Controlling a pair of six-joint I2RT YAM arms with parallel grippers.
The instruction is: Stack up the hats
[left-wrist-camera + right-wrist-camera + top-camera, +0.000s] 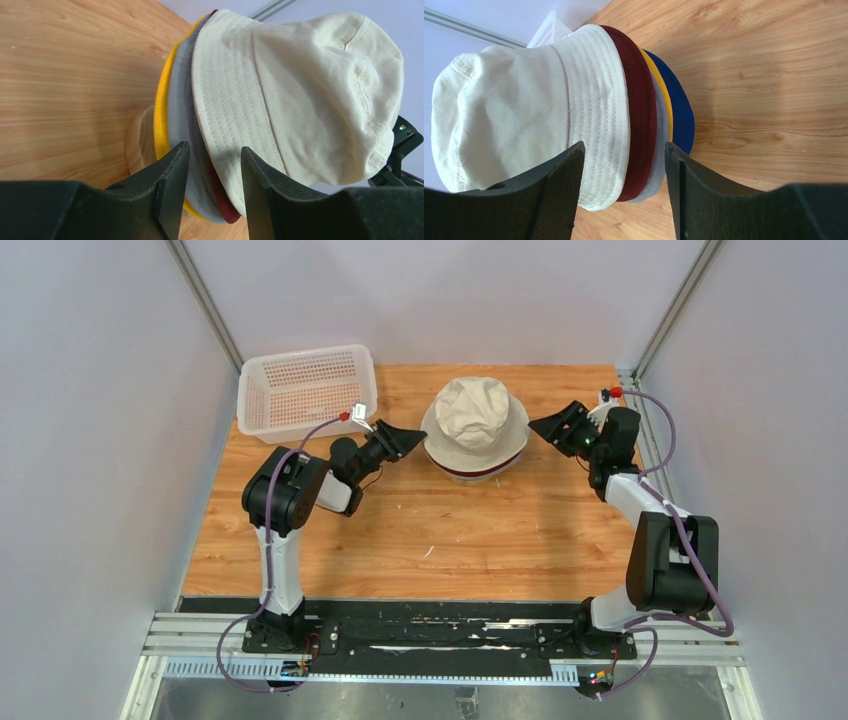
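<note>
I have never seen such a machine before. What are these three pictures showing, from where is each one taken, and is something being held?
Two robot arms stand at a wooden table. One picture looks down from above; each of the other two comes from a camera on one arm's wrist. In the middle is a stack of hats, the beige hat on top, with dark red, grey, yellow and blue brims under it. A white basket sits at the back left. The left gripper and right gripper are open beside the stack, holding nothing.

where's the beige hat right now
In the top view the beige hat sits on top of the hat stack at the far middle of the table, right of the white basket and between the two hands.
</note>
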